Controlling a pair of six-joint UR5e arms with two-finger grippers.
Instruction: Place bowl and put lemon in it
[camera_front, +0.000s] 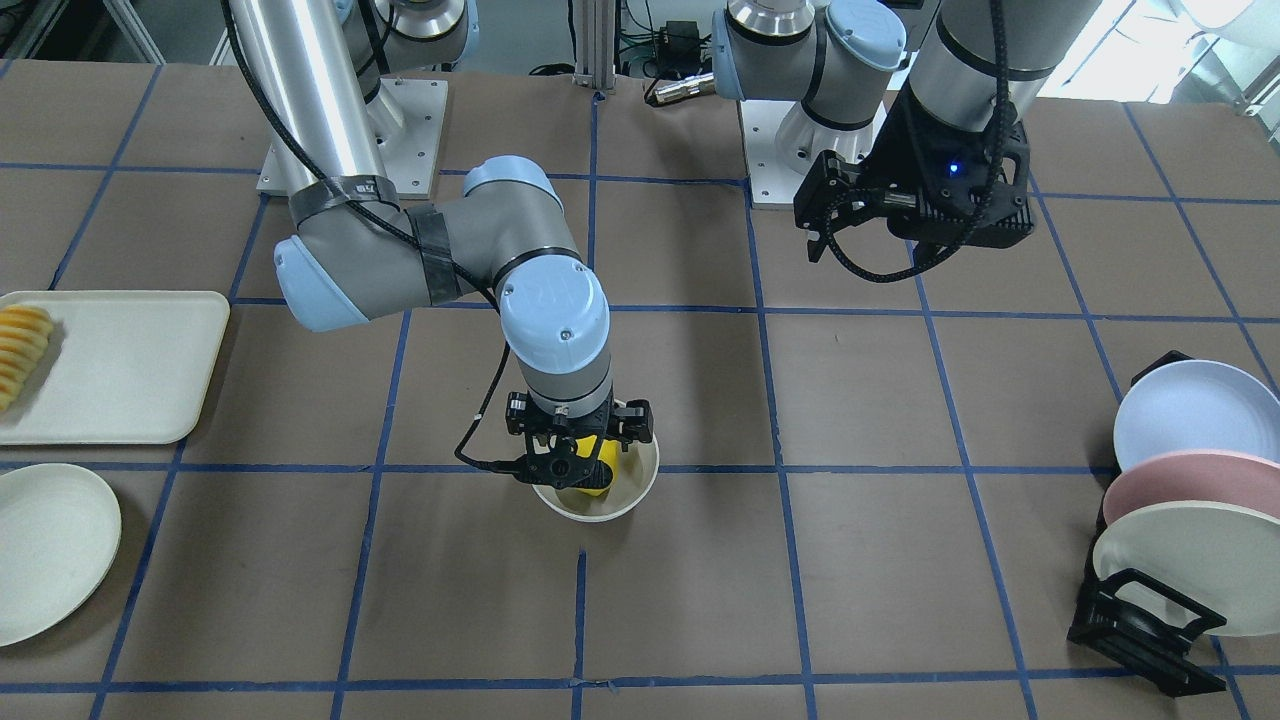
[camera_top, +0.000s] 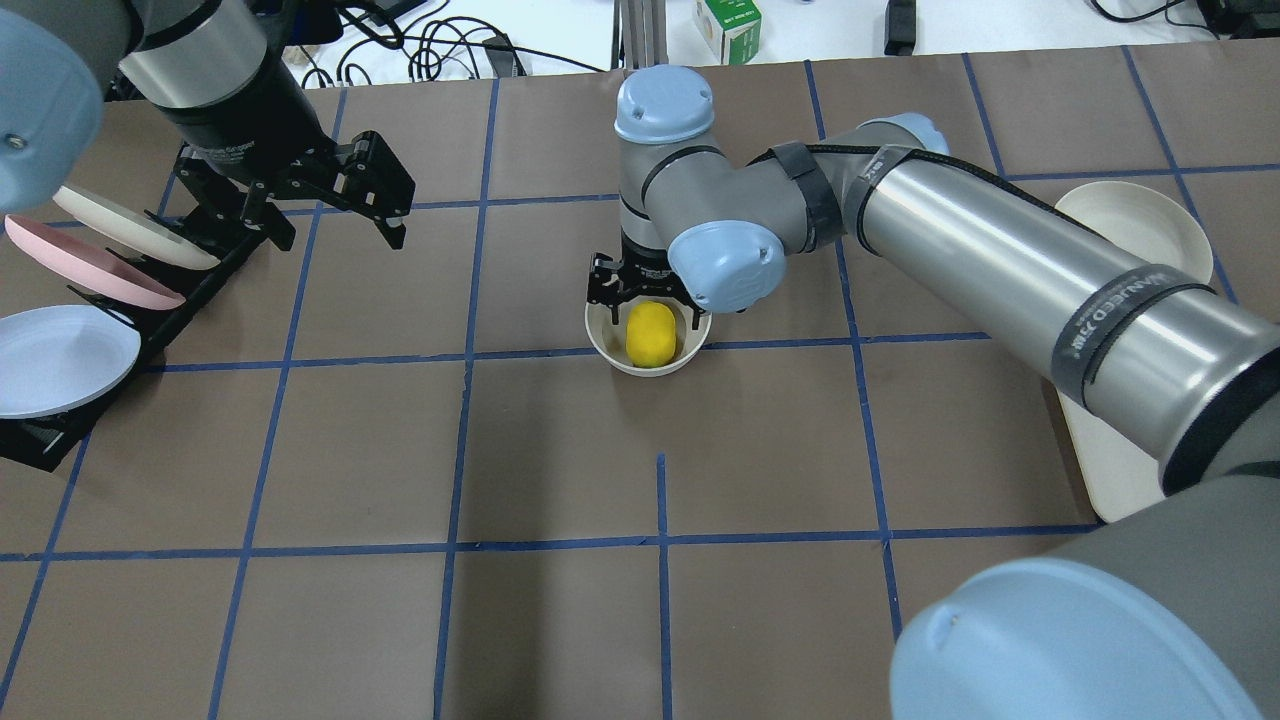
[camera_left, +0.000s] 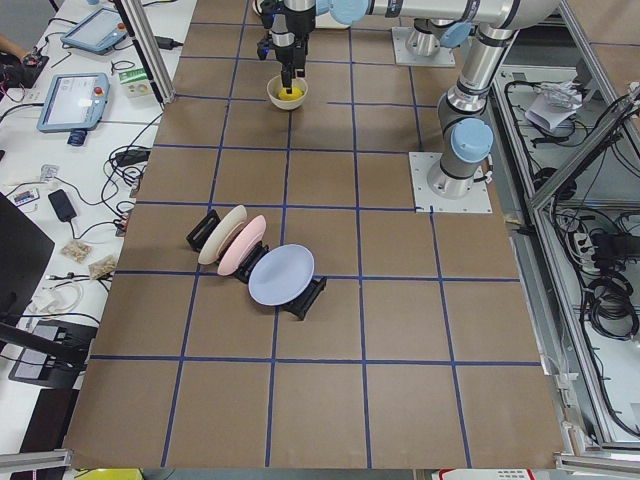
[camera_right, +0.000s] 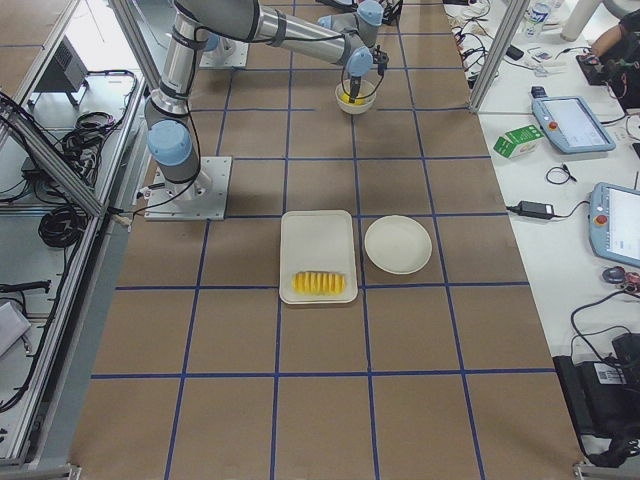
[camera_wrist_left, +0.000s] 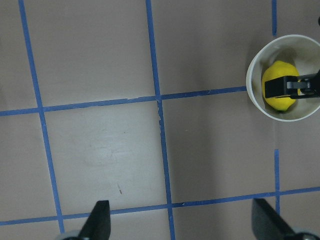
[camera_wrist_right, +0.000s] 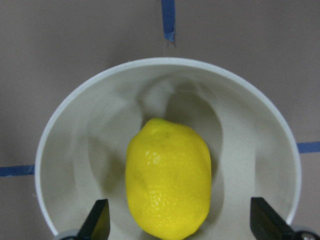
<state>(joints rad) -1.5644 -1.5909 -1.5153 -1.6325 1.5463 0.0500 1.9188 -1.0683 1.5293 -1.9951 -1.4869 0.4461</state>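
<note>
Progress looks close to complete, judged from the overhead view. Well to the left of the bowl, the left gripper hangs above the table with its fingers spread and nothing between them, near a rack of plates; it seems to have no part left to play. At the centre, the bowl stands upright and the lemon lies on its side in the bottom. Directly over the bowl, the right gripper is spread wide, its fingers either side of the lemon and, in the wrist view, apart from it. To the right of the bowl sit a flat plate and a tray. What remains, by my reading, is only for the right arm to lift clear.
</note>
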